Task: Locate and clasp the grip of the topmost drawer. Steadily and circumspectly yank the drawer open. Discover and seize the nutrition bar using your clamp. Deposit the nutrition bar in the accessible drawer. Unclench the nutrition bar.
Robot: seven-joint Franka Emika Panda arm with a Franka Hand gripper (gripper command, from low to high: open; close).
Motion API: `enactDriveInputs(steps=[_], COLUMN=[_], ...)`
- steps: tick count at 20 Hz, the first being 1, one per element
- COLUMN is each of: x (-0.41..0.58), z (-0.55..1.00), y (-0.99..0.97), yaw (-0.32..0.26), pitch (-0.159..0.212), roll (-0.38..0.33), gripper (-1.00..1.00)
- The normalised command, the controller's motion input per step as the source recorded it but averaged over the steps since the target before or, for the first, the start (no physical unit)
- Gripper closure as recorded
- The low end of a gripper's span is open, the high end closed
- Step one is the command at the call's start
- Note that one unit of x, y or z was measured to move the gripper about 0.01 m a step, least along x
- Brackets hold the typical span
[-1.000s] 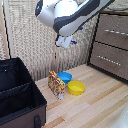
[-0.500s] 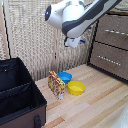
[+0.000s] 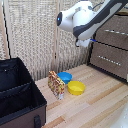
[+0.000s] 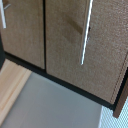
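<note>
A: Item count, floor?
B: One bar [image 3: 56, 85], upright, just beside the bowls. Two bowls: one blue [image 3: 64, 77], one yellow [image 3: 76, 88], touching. One black bin [image 3: 20, 100] at the exterior view's left.
A: Dresser?
B: One dresser [image 3: 111, 47] at the exterior view's right; two drawer fronts with silver handles [image 4: 86, 32] in the wrist view, both closed. Top drawer [image 3: 118, 23] partly hidden by the arm.
A: Gripper?
B: One gripper [image 3: 85, 42], raised near the dresser; the jaws are parted.

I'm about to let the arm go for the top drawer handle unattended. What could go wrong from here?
The stacked drawers look alike with similar silver handles, so the gripper might catch a lower one. Only one of its fingertips is visible, so alignment can't be checked. Later, the nutrition bar stands close to the blue bowl, inviting a knock.
</note>
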Motion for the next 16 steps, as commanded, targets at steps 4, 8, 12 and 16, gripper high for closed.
enactDriveInputs(steps=[4, 8, 12, 16], x=[-0.174, -0.211, -0.233, -0.226], z=[0.0, 0.0, 0.0, 0.0], y=[-0.72, -0.71, -0.64, -0.58], yaw=[0.083, 0.079, 0.083, 0.096], pitch=[-0.011, -0.008, 0.0, 0.0], roll=[-0.181, -0.187, -0.216, -0.221], gripper=[-1.0, -1.0, -1.0, -1.0])
